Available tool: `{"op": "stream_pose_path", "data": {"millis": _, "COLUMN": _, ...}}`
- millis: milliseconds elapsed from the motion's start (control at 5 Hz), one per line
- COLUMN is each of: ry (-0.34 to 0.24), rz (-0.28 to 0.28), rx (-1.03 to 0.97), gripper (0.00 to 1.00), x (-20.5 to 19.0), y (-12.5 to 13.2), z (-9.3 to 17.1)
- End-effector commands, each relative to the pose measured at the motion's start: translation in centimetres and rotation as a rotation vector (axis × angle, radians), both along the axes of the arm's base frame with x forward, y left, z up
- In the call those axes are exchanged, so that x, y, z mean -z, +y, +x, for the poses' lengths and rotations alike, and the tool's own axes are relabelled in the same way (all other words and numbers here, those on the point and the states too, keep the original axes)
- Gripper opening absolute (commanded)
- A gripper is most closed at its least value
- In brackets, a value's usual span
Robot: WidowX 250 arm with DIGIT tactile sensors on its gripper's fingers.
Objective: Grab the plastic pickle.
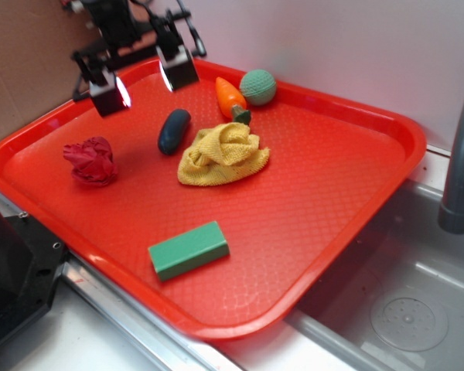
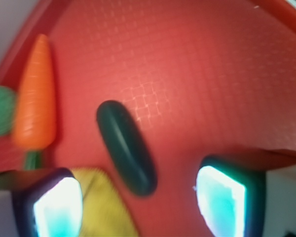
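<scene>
While the gripper [image 1: 145, 78] hangs above the far left part of the red tray [image 1: 348, 232], its two fingers are spread wide and hold nothing, a stance that looks like readiness to come down around something. The plastic pickle [image 1: 174, 131], a smooth dark teal capsule, lies flat on the tray just below and a little ahead of the gripper, untouched. In the wrist view the pickle [image 2: 127, 147] sits between the two glowing finger pads [image 2: 58, 207], slanted rather than square to them, so the wrist may need a turn before closing. Just beside the pickle, on the side away from the gripper's left pad, lies a crumpled yellow cloth [image 1: 223, 154], close enough that one finger may brush it. Beyond the pickle are an orange carrot [image 1: 230, 96] and a round green knitted ball [image 1: 257, 86], near each other. A crumpled red rag [image 1: 91, 161] lies off to one side of the gripper, and a lighter green rectangular block [image 1: 189, 250] lies well apart, at the tray's near edge. The wrist view is blurred, the ball there is cut off at the frame edge, and the arm above the gripper runs out of frame.
</scene>
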State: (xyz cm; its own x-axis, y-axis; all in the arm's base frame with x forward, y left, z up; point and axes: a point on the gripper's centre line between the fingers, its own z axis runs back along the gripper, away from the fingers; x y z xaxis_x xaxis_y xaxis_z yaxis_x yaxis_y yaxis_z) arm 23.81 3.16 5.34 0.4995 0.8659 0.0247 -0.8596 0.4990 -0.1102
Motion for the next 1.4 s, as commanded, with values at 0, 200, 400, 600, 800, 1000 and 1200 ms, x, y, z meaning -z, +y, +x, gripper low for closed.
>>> {"op": "stream_pose_path", "data": {"millis": 0, "ry": -0.050, "rz": 0.022, "rx": 0.021, "gripper": 1.00, "x": 1.7, "y": -0.4, "z": 1.8}}
{"op": "stream_pose_path", "data": {"millis": 200, "ry": -0.043, "rz": 0.027, "rx": 0.033, "gripper": 1.00, "x": 2.4, "y": -0.7, "z": 1.9}}
{"op": "stream_pose_path", "data": {"millis": 400, "ry": -0.043, "rz": 0.040, "rx": 0.030, "gripper": 0.00, "x": 3.0, "y": -1.0, "z": 2.0}}
{"op": "stream_pose_path", "data": {"millis": 600, "ry": -0.030, "rz": 0.055, "rx": 0.021, "gripper": 0.00, "x": 3.2, "y": -1.0, "z": 2.0}}
{"op": "stream_pose_path", "data": {"millis": 800, "ry": -0.020, "rz": 0.058, "rx": 0.020, "gripper": 0.00, "x": 2.9, "y": -1.1, "z": 1.6}}
{"op": "stream_pose_path", "data": {"millis": 1000, "ry": -0.006, "rz": 0.032, "rx": 0.144, "gripper": 0.00, "x": -0.3, "y": -1.1, "z": 0.8}}
{"op": "stream_pose_path", "data": {"millis": 1200, "ry": 0.022, "rz": 0.036, "rx": 0.356, "gripper": 0.00, "x": -4.1, "y": -1.1, "z": 0.2}}
